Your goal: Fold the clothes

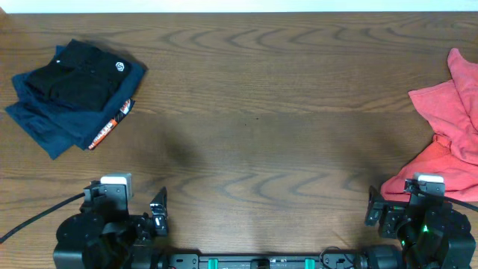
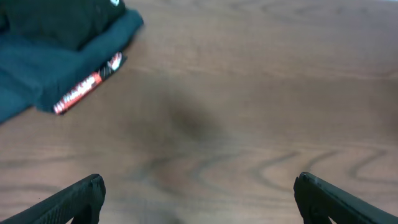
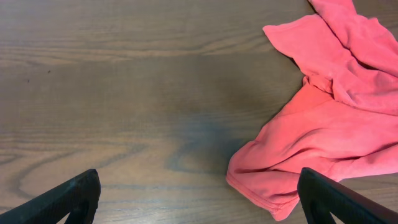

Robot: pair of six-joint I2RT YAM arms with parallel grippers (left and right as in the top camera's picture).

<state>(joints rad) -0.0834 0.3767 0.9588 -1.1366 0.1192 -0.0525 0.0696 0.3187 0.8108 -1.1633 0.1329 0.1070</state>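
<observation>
A folded stack lies at the table's far left: a black T-shirt (image 1: 82, 75) with a small white logo on top of a navy garment (image 1: 52, 123) with a red-and-white label. The stack shows blurred in the left wrist view (image 2: 56, 56). A crumpled pinkish-red garment (image 1: 452, 142) lies at the right edge, also in the right wrist view (image 3: 329, 118). My left gripper (image 2: 198, 199) is open and empty at the near left. My right gripper (image 3: 199, 199) is open and empty at the near right, its right finger beside the red garment's hem.
The wooden table (image 1: 254, 112) spans the view. Both arm bases sit at the near edge, the left (image 1: 112, 224) and the right (image 1: 418, 224).
</observation>
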